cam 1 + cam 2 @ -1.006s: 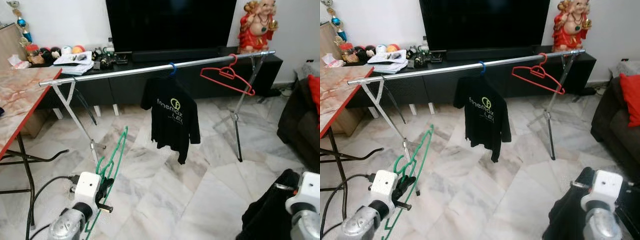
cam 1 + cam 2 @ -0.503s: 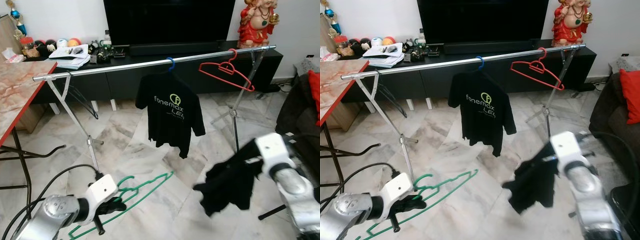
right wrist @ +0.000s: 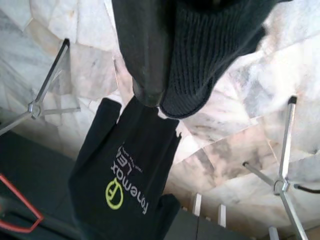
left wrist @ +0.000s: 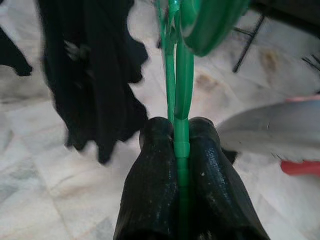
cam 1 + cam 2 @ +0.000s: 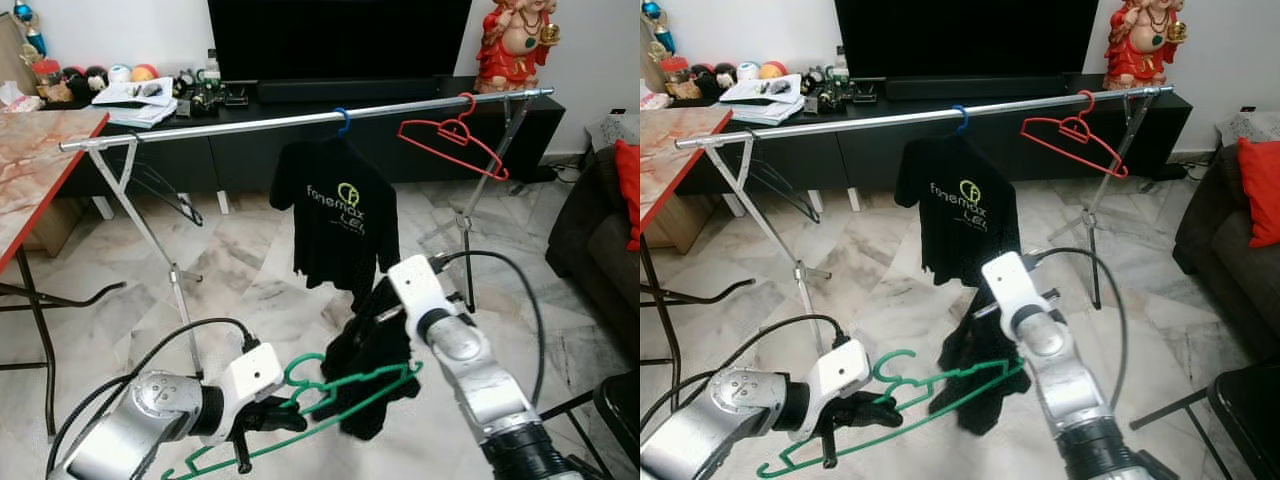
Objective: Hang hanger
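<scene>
A green hanger [image 5: 352, 393] lies nearly level, low in front of me, its hook toward my left arm. My left gripper [image 5: 292, 418] is shut on its neck; the left wrist view shows both fingers [image 4: 152, 165] pressed on the green wire [image 4: 181, 145]. My right gripper [image 5: 388, 318] is shut on a black garment [image 5: 372, 350] that hangs behind the hanger's far end. In the right wrist view, knit cloth [image 3: 210, 50] covers one finger. Behind them, a silver rail [image 5: 250, 126] carries a black T-shirt [image 5: 345, 220] on a blue hanger and an empty red hanger [image 5: 455, 140].
The rail's folding legs [image 5: 165, 265] stand on the marble floor. A red-edged marble table [image 5: 40, 150] is on the left, and a dark sofa with a red cushion [image 5: 605, 230] on the right. A TV cabinet [image 5: 250, 160] runs behind the rail. A black cable [image 5: 150, 350] trails from my left arm.
My right arm has swung the black garment left to the middle, behind the green hanger's end. My left gripper has lifted the hanger and brought it toward the garment.
</scene>
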You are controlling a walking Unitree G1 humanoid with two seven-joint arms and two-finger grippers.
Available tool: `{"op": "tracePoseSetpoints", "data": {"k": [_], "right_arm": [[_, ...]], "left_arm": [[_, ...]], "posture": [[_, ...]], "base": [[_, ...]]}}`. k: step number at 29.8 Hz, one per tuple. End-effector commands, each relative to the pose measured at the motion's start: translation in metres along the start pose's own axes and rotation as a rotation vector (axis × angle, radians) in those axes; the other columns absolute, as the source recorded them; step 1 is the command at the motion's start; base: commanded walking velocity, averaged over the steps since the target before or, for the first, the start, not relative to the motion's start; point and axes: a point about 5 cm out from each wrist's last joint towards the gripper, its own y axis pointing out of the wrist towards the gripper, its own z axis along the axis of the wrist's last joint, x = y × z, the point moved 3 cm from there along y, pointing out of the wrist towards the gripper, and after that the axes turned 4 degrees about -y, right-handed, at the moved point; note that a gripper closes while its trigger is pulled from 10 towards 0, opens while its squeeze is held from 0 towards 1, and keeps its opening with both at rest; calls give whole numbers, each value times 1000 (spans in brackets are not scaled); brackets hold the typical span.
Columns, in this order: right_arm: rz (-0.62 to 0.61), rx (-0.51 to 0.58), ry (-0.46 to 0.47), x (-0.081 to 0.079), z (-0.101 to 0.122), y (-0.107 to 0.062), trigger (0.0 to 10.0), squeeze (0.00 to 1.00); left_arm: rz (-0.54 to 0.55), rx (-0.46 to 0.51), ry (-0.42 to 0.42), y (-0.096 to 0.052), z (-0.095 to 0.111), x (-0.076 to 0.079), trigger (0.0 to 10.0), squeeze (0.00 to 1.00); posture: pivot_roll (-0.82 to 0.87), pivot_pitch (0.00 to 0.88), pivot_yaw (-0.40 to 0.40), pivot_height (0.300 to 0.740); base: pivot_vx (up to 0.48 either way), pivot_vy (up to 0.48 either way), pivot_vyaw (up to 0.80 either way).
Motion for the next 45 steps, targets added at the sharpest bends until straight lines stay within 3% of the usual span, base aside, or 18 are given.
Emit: {"op": "tracePoseSetpoints", "data": {"k": [1,21,25,27,37,41,45], "right_arm": [[-25,4,-1,5,7,1,10000,0],[-55,2,32,12,9,0,10000,0],[-52,10,52,11,10,0,10000,0],[-42,11,63,8,11,0,10000,0],[-4,22,107,-6,16,-1,10000,0],[-8,13,122,-8,15,-1,10000,0],[-38,2,126,-4,13,-1,10000,0]], "left_arm": [[50,3,-11,-5,0,-7,10000,0],[143,7,-23,-8,-4,-18,10000,0],[204,38,-26,-9,-2,-27,10000,0],[228,103,-59,-7,7,-32,10000,0],[289,210,-89,0,23,-38,10000,0],[269,197,-83,4,22,-33,10000,0],[372,170,-73,0,19,-47,10000,0]], "posture": [[-8,76,-22,740],[-14,85,-14,740],[-14,85,-16,740],[-16,84,-15,740],[-18,86,-14,740],[-17,88,-12,740],[-18,89,-9,740]], "base": [[0,0,0],[0,0,0],[0,0,0],[0,0,0],[0,0,0],[0,0,0],[0,0,0]]}}
